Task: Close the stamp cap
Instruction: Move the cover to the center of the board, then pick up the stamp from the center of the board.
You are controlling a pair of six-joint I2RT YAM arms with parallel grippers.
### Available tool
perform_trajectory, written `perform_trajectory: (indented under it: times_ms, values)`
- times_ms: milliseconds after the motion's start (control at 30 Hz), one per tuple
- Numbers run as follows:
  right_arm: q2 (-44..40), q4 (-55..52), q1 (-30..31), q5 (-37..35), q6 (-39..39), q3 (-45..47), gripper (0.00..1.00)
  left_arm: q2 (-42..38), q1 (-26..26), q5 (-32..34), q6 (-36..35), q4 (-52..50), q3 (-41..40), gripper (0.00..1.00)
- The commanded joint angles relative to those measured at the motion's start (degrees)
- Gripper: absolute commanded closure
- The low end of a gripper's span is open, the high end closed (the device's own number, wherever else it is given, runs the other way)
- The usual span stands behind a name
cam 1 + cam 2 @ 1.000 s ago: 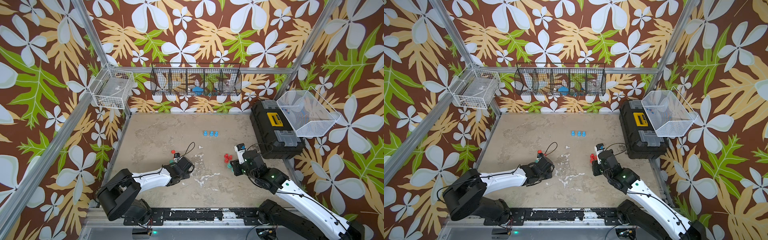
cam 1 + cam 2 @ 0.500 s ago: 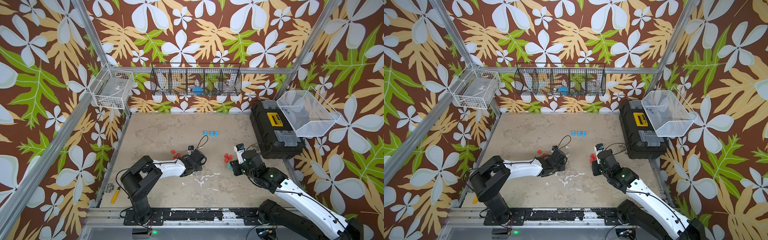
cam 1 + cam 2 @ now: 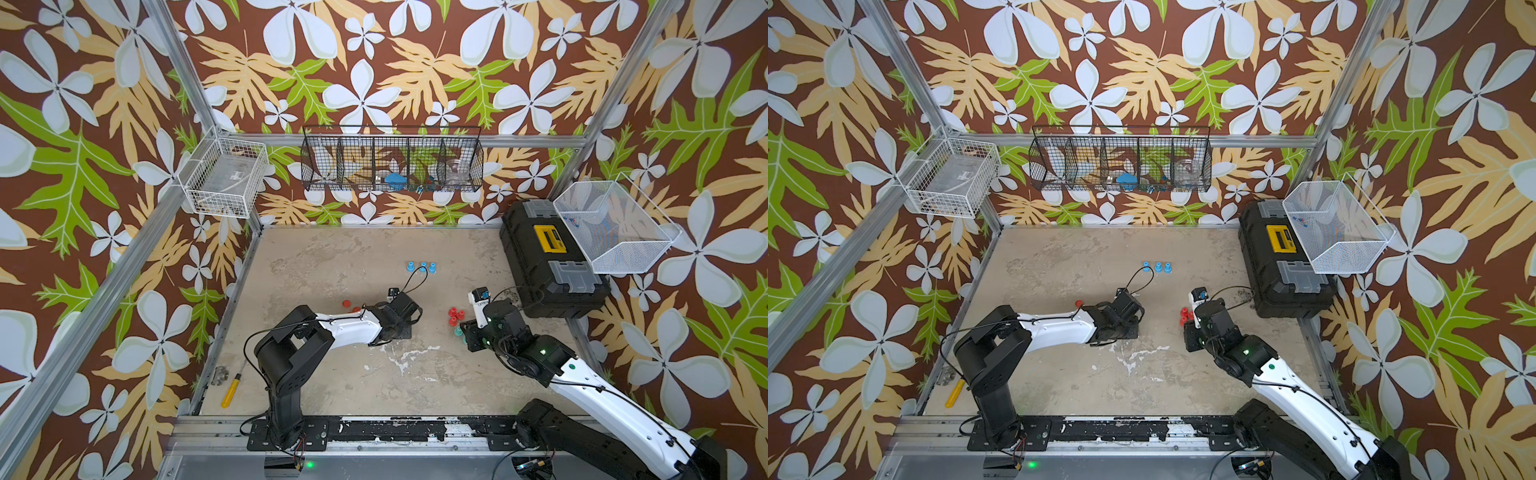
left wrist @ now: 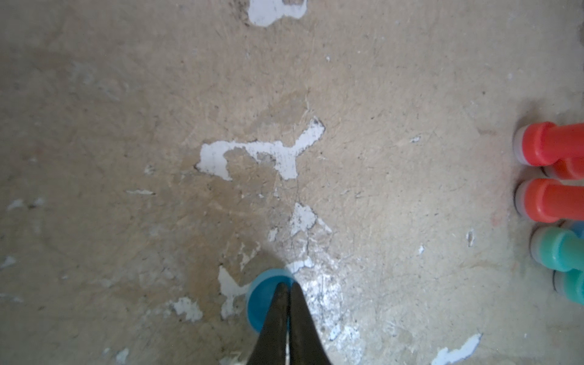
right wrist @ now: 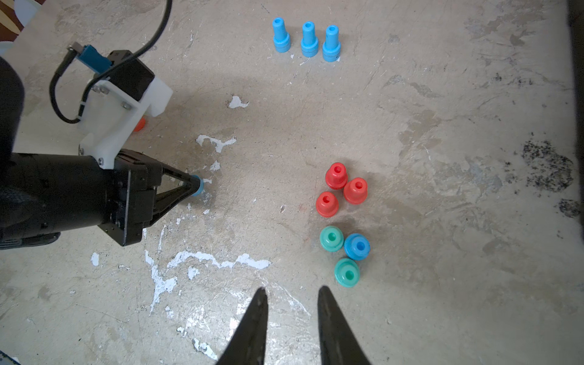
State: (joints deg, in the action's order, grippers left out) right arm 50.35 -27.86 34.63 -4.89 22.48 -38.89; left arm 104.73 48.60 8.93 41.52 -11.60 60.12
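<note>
Your left gripper (image 4: 287, 289), nearly shut at the blue cap (image 4: 257, 305), maybe holding it, sits below the standing blue stamps (image 3: 422, 267) in a top view.

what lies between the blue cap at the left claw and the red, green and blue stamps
Just bare beige tabletop with chipped white patches; the right wrist view shows it from the small blue plastic cap to the plastic stamp cluster.

Black toolbox (image 3: 536, 276) — yellow screwdriver (image 3: 230, 390) well apart
</note>
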Motion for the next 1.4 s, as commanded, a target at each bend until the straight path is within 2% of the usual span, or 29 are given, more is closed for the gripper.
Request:
perform_trajectory:
  times_ms: [0,300,433,500,667,733,867,1067,1167,1367]
  values:
    - [-0.16,-0.43,0.08,-0.83,0.67,-0.24,0.71,0.13,0.09,0.51,-2.29,-2.87,1.36,0.84]
    - [-0.40,-0.48,0.08,-1.18,0.72,-0.27,0.71,-1.17,0.10,1.56,-3.70,-4.38,3.68,0.72]
    - [-0.25,-0.61,0.10,-1.52,0.72,-0.30,0.71,-5.17,0.13,1.92,-3.90,-4.67,3.31,0.67]
    - [0.00,-0.85,0.09,-1.76,0.77,-0.37,0.70,-8.70,0.14,2.44,-4.55,-4.45,2.67,0.61]
    - [1.03,-1.38,0.08,-2.55,0.81,-0.65,0.68,-22.72,0.16,4.15,-7.71,-4.13,-1.51,0.33]
    - [1.64,-1.62,0.08,-2.85,0.81,-0.92,0.67,-28.71,0.06,5.69,-8.93,-4.69,-3.22,0.28]
    - [2.97,-2.45,0.02,-3.87,1.07,-1.49,0.64,-39.55,-0.71,7.67,-11.53,-7.62,-6.00,0.28]
    - [6.52,-4.87,-0.34,-7.17,0.40,-4.72,0.58,-52.98,-5.68,8.13,-14.69,-11.59,-12.48,0.31]
    - [9.27,-5.03,-3.30,-5.66,-0.61,-5.58,0.55,-57.46,-7.41,8.41,-15.69,-13.76,-15.47,0.32]
    - [15.10,-3.26,-9.73,-1.71,-2.81,-5.64,0.55,-64.03,-7.58,10.72,-17.10,-16.44,-19.49,0.35]
